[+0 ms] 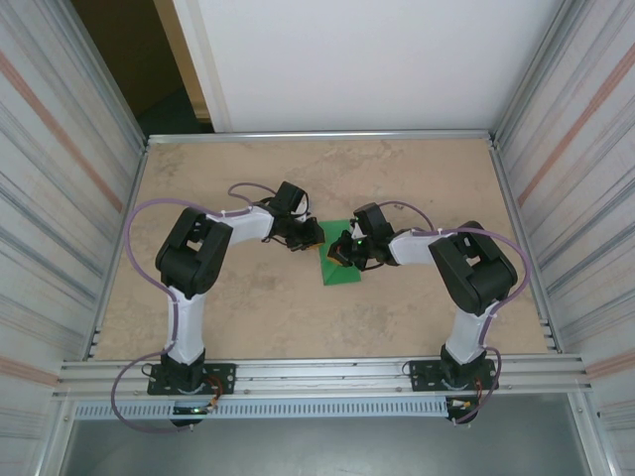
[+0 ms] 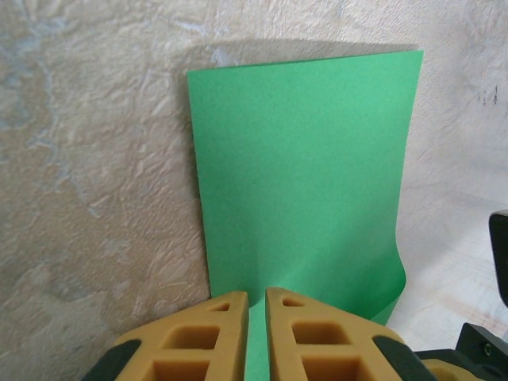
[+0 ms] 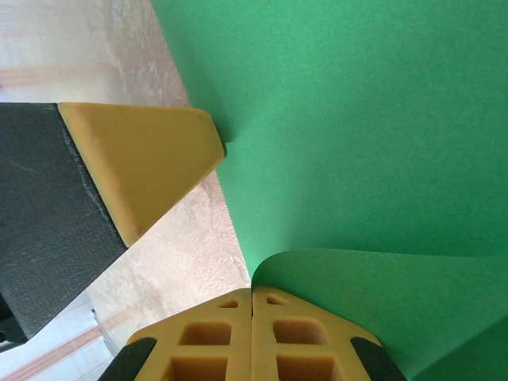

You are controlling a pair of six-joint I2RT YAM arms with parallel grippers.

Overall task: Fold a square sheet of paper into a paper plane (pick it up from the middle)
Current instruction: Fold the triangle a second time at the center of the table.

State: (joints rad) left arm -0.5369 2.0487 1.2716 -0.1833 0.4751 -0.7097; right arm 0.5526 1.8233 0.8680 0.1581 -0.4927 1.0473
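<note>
Inward, both arms [image 1: 233,226] (fingers [image 2: 218,333] on paper [image 2: 302,175])

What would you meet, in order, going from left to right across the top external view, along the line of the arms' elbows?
left arm's black elbow → left fingers → bright green paper sheet → right arm's black elbow

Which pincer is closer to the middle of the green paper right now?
Right. The right pincer sits over the green paper, shut on a lifted curl near its middle. The left pincer is out at the sheet's left edge, clamped on it.
</note>
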